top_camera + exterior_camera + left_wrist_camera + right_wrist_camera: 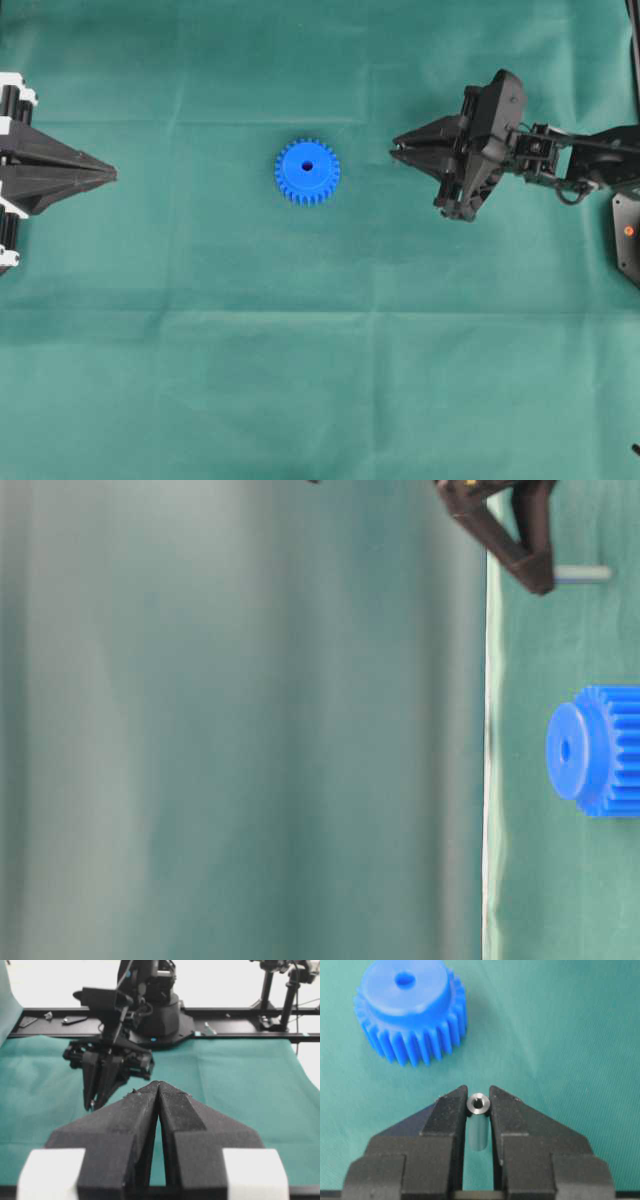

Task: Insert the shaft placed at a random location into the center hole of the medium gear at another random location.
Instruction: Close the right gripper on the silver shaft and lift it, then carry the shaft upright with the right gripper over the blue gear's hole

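The blue medium gear (307, 171) lies flat on the green cloth, its center hole (306, 167) facing up and empty. To its right, my right gripper (395, 152) is shut on the shaft (478, 1105), a small silver pin pinched upright between the fingertips, with the gear (410, 1007) just ahead. In the table-level view the shaft (583, 574) sticks out below the fingertips (540, 580), its lower end at the cloth. At the far left my left gripper (113, 175) is shut with nothing in it, its tips (159, 1084) pointing toward the right arm.
Green cloth covers the whole table. The right arm's body (560, 160) reaches in from the right edge, with a black mount (627, 235) below it. A black frame rail (240, 1011) and camera stands run along the far side in the left wrist view.
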Robot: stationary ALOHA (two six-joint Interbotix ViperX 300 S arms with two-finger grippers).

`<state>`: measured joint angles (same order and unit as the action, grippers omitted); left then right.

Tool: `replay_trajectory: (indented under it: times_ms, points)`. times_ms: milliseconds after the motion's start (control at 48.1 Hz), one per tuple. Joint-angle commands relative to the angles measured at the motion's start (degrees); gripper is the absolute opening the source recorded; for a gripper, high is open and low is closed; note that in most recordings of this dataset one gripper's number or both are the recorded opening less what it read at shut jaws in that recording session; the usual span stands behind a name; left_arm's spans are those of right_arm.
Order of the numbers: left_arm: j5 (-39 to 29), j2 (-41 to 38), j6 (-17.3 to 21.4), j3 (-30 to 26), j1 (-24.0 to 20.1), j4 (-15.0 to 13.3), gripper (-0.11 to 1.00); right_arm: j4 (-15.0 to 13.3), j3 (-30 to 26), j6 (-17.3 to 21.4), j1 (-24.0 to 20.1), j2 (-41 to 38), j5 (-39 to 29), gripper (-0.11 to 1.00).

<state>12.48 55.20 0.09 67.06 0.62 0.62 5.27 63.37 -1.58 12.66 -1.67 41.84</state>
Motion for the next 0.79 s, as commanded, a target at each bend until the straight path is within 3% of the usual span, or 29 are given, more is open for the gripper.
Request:
replay_trajectory:
  times_ms: [0, 291, 770]
  points:
    - [0.35, -0.26, 0.09, -1.32, 0.09, 0.18, 0.00, 0.09, -1.58, -1.05, 0.18, 5.71, -4.22, 0.14]
    - [0.26, -0.53, 0.00, -1.41, 0.00, 0.18, 0.00, -1.14, -4.48, -1.32, 0.18, 15.29, -17.14, 0.14]
    - [0.26, -0.53, 0.00, -1.41, 0.00, 0.18, 0.00, -1.14, -5.36, -1.41, 0.18, 14.41, -17.49, 0.14]
